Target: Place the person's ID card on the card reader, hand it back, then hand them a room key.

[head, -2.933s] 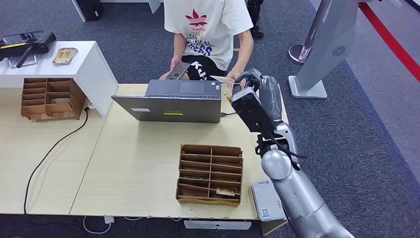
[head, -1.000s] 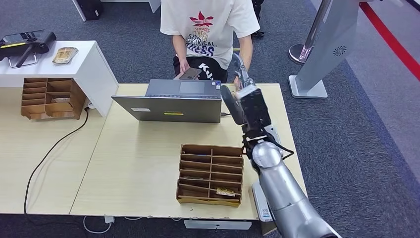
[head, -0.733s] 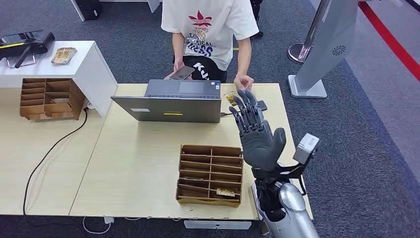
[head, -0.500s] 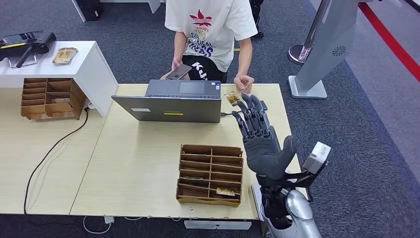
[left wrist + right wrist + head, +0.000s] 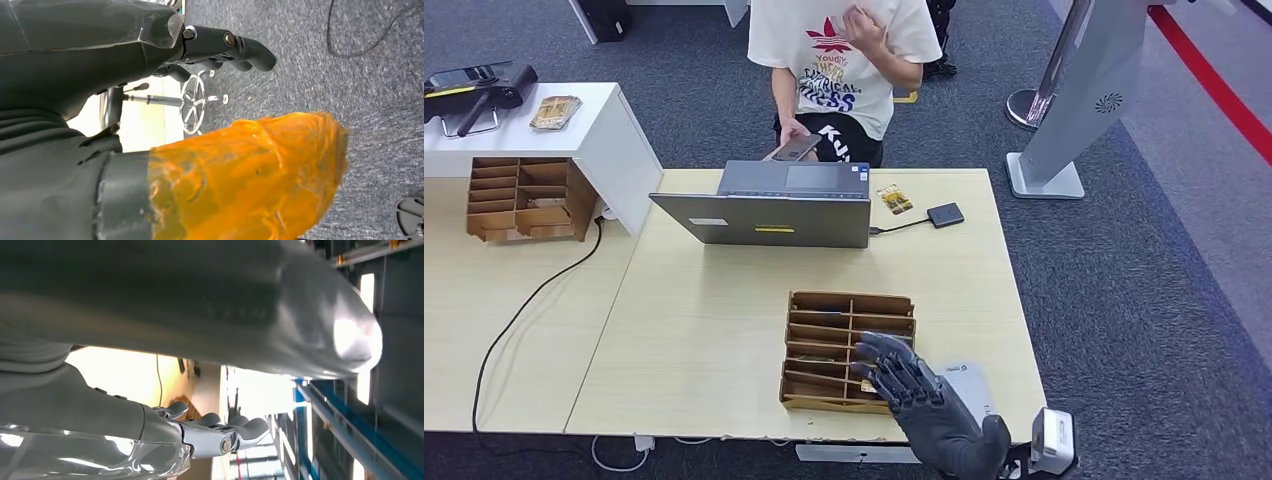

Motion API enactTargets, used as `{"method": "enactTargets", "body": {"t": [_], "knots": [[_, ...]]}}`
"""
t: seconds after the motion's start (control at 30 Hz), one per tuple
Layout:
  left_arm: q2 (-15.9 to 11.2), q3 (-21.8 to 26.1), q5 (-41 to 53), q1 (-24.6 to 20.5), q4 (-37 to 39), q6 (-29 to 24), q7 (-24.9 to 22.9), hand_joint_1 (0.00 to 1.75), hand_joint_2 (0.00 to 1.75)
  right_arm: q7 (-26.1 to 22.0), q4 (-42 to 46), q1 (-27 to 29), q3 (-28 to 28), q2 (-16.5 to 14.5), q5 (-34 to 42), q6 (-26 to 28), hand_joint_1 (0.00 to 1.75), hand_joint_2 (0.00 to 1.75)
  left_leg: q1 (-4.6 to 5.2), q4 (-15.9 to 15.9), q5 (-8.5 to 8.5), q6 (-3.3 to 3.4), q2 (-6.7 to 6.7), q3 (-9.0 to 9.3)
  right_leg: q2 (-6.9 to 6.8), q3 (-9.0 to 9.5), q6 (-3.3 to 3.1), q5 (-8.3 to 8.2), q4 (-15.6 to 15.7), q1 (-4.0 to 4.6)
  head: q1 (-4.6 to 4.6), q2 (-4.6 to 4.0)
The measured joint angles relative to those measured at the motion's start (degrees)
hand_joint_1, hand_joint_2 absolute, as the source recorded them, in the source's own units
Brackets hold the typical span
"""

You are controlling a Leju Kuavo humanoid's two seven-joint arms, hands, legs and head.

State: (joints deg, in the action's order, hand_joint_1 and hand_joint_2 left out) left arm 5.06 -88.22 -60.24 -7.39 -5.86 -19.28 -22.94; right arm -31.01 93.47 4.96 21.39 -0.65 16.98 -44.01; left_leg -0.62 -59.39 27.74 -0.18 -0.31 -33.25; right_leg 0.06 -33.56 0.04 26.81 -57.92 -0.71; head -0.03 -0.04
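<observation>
over pale desk (image 5: 714,330), right hand (image 5: 929,412) empty, palm up, fingers spread above card organizer (image 5: 844,350)

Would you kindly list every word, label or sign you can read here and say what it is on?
"YOUTH": partly legible under the red leaf logo on the person's white T-shirt; the lines below are too blurred.
Yellow sticker on the laptop: too small.
White card reader: print unreadable.
Card on the table: unreadable.

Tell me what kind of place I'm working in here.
Probably a mock hotel check-in desk in an office or lab. A laptop faces a person across the wooden table, a compartmented card rack sits near the right hand, and grey carpet surrounds it.
</observation>
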Motion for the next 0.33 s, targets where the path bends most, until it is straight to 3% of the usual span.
{"method": "enactTargets", "body": {"t": [0.33], "knots": [[0.07, -0.06, 3.79, 0.08, 0.0, 0.73, -0.77, 0.0, 0.0, -2.98, 1.3, 0.81, 4.24, 1.68, -5.05, -1.03, 0.0, 0.0, 0.0, 0.0, -0.03, 0.0, -0.01, 0.02, 0.0, 0.02, 0.0, -0.01, 0.0, 0.0, 0.01, 0.0]]}}
